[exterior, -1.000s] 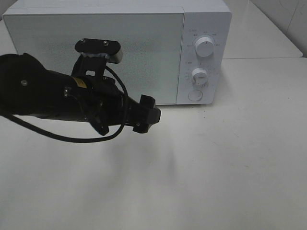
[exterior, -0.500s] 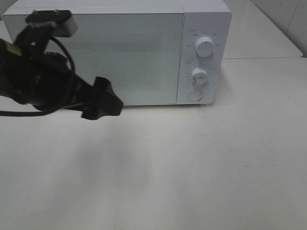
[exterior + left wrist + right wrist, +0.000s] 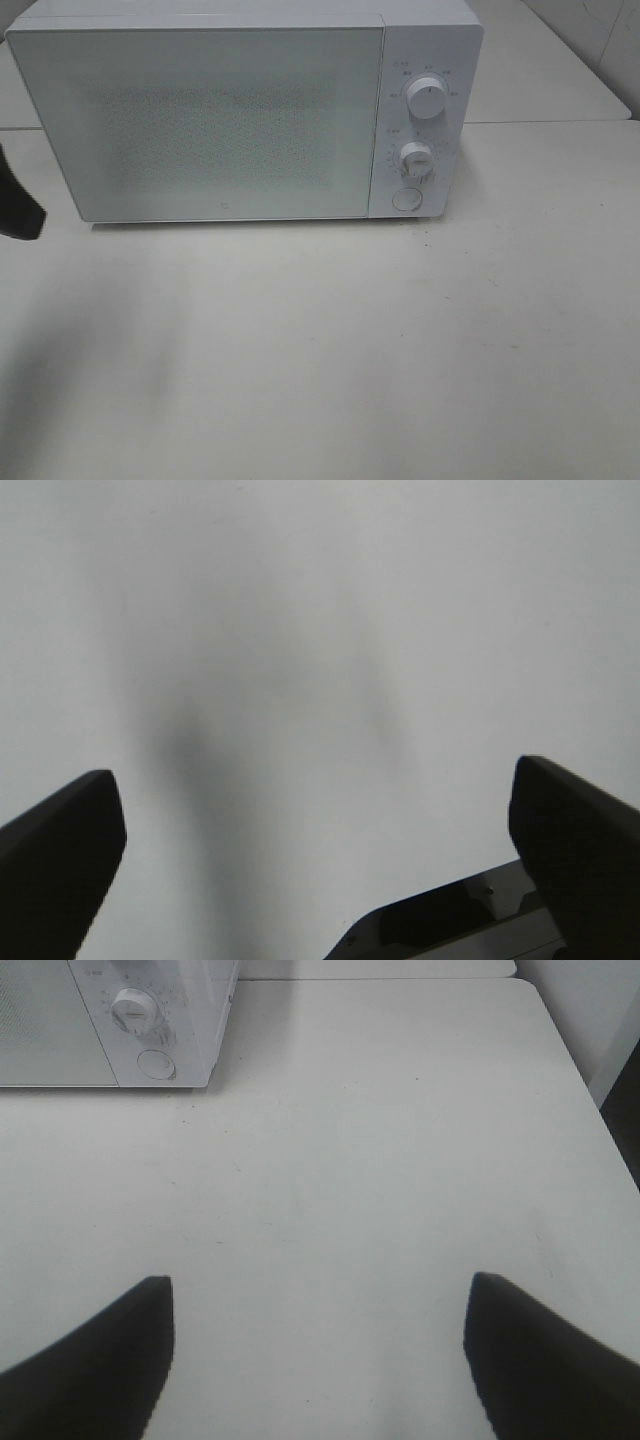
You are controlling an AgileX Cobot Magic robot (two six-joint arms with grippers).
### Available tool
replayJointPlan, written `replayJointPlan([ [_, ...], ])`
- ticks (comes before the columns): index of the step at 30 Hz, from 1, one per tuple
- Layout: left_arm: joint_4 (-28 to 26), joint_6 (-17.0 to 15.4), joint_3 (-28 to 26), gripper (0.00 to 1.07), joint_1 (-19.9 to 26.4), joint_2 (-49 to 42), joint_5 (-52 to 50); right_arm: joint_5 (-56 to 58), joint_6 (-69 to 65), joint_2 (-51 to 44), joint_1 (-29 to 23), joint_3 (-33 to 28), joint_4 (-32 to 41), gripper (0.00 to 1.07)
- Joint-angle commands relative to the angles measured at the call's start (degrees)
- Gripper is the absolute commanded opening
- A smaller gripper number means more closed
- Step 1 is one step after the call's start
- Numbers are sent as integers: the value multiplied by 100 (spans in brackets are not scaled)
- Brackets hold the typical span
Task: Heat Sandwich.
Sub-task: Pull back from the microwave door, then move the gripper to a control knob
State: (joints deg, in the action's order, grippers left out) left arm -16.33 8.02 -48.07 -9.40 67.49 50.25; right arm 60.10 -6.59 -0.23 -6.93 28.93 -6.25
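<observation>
From the high camera, the white microwave (image 3: 240, 110) stood toward the back edge of the table (image 3: 350, 350), with its door (image 3: 200, 120) closed. The frosted, speckled panel let nothing inside be made out. On the control strip at its right sat an upper knob (image 3: 427, 101), a lower knob (image 3: 416, 159) and a round button (image 3: 406, 199); the markings around the knobs were too small to read. A dark shape (image 3: 15, 205) poked in at the table's left edge. It was cut off by the frame, so only a sliver showed and I could not tell which part of the left arm it was.

In the left wrist view, the left gripper (image 3: 312, 775) hung over bare table with its fingers (image 3: 60, 860) spread wide and nothing between them. Only the tips showed, and a grey shadow lay on the surface below. A dark grey piece (image 3: 450, 920) was cropped too much to identify.

In the right wrist view, the right gripper (image 3: 320, 1282) was also spread with nothing in it, only its fingertips inside the frame. Beyond it lay open table as far as the right edge. Only the microwave's control end showed, well apart from the gripper.

The sandwich appeared in none of the views, so I could not tell where it was.
</observation>
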Motion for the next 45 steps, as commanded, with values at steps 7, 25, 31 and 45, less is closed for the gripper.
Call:
replayJointPlan([
  [7, 1094, -802, 0, 101, 493, -1043, 854, -57, 17, -155, 29, 0, -17, 76],
  [25, 1312, -327, 1346, 101, 493, -4142, 1089, -57, 23, -155, 29, 0, -17, 76],
  [31, 1329, -258, 1914, 101, 493, -4595, 997, -57, 23, -155, 29, 0, -17, 76],
  [45, 1358, -241, 1971, 101, 493, -5586, 871, -57, 23, -155, 29, 0, -17, 76],
])
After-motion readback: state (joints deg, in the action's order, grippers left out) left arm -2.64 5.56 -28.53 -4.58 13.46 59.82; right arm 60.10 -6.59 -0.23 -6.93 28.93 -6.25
